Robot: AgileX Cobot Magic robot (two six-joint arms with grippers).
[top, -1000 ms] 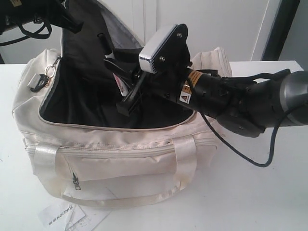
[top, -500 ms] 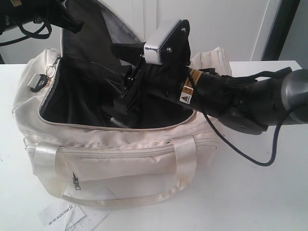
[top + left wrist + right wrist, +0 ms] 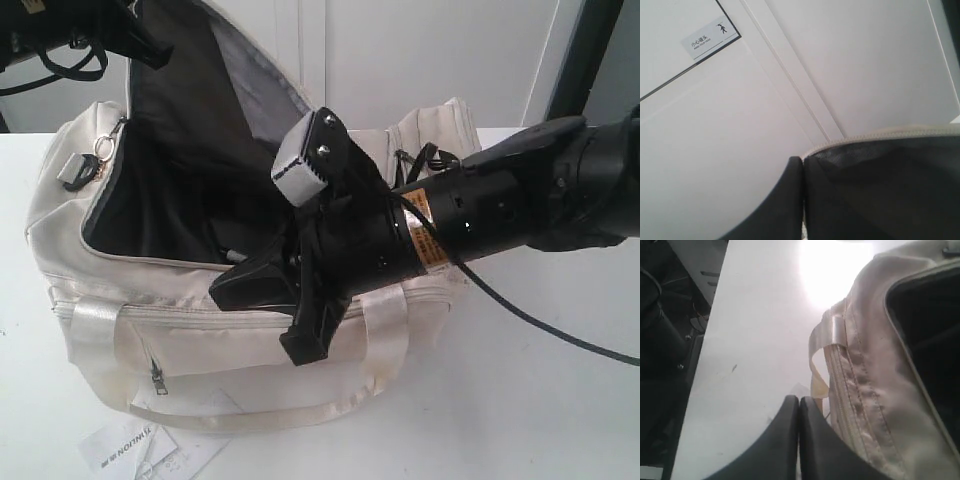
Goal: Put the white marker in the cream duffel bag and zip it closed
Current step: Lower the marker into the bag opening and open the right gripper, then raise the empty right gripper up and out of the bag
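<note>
Right gripper [image 3: 799, 401]: jaws pressed together, nothing between them. It hangs outside the cream duffel bag [image 3: 200, 335], over the front rim and close to the right end of the front strap handle [image 3: 385, 335]. Its wrist view shows the bag's cream seam, a strap loop and the white table [image 3: 520, 410].

Left gripper [image 3: 802, 160]: fingers closed tight at the cream-piped edge of the top flap [image 3: 180, 100], apparently pinching it. In the exterior view the flap stands upright at top left, black lining facing out.

Main opening is wide, not zipped.

White marker [image 3: 232, 256]: not in either gripper. There's a slim pale shape low in the black lining, just behind the front rim. That's probably it, but it's too dark to confirm.

Front pocket zip pull [image 3: 157, 378] hangs at the left end. A paper label [image 3: 130, 455] lies on the table, touching the bag's front.
</note>
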